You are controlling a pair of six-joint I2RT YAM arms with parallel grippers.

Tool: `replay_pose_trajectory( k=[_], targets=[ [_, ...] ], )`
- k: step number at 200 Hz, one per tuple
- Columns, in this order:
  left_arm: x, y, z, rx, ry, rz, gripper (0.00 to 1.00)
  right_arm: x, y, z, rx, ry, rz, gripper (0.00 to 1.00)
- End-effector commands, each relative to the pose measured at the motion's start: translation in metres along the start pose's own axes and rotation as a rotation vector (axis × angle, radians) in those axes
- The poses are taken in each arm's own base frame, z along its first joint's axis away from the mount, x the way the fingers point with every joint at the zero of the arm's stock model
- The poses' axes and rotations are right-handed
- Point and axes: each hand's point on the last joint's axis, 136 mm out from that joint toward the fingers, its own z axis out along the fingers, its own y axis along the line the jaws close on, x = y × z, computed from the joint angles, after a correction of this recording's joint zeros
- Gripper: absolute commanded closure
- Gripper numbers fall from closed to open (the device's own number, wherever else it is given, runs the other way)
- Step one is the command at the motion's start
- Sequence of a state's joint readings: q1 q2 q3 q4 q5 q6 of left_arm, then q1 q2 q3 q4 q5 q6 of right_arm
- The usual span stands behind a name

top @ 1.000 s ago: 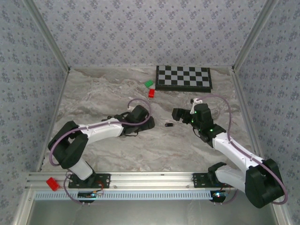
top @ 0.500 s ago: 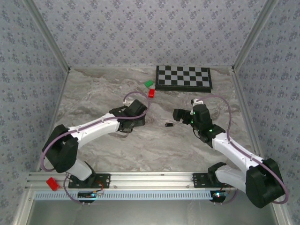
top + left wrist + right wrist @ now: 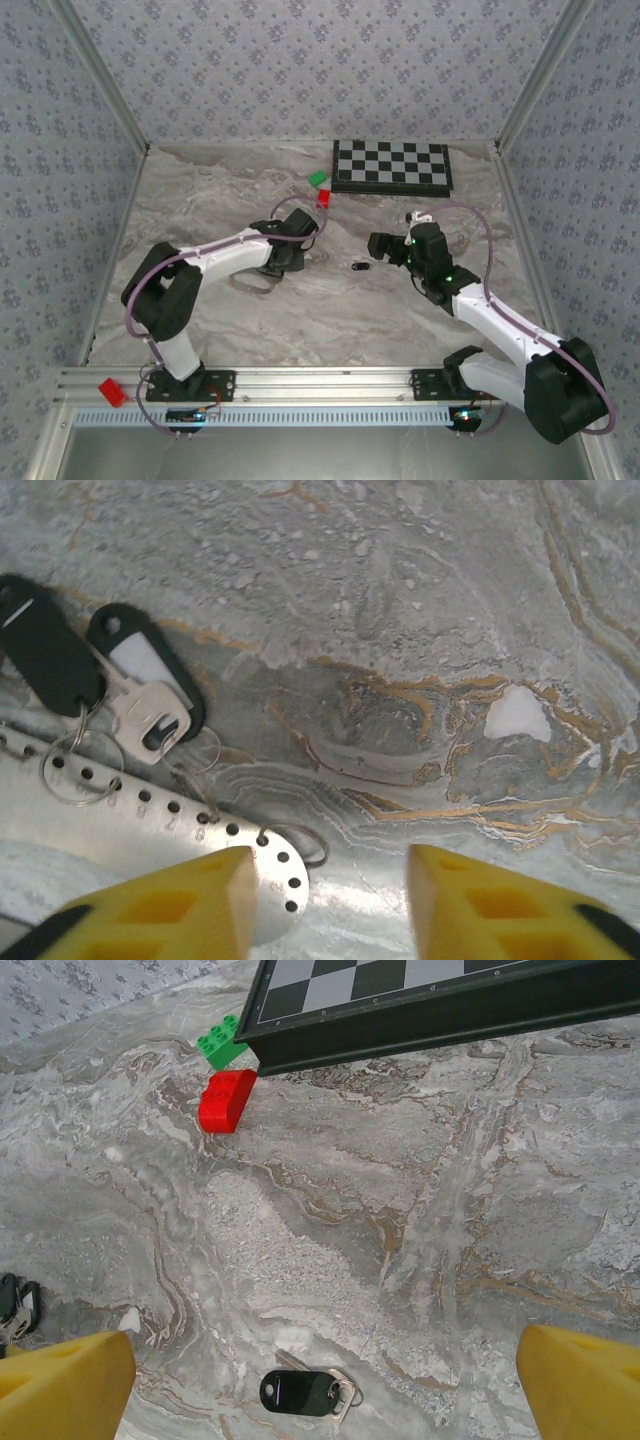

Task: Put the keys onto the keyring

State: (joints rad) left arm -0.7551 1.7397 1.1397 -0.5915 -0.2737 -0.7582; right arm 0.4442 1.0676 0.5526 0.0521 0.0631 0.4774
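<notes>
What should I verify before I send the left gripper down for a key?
1. The left gripper is empty: ok, its jaws stand apart with nothing between them.
2. The right gripper is open and empty: ok.
3. The keys are lined up with the left gripper: not ok, they lie off to the left of its fingers.
4. The keyring is found: ok, a wire ring lies at the end of the perforated metal strip, close ahead of the fingers.
5. The lone key is clear to reach: ok, it lies flat in front of the right gripper.
6. The lone key is threaded on a ring: ok.
</notes>
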Motion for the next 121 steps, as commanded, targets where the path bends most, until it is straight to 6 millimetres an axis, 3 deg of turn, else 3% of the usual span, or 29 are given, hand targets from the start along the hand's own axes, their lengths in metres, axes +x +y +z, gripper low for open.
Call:
replay_pose_trajectory(
  k=[1,121],
  targets=[
    [0.003,0.004,0.002,-0.075,0.02,0.029,0.63,-0.005,0.007,-0.005,-0.029,-0.015,-0.019,0.01],
    [0.014,0.021,0.02,-0.284,0.035,0.126,0.65,-0.007,0.01,-0.01,-0.037,-0.032,-0.02,0.01]
  ],
)
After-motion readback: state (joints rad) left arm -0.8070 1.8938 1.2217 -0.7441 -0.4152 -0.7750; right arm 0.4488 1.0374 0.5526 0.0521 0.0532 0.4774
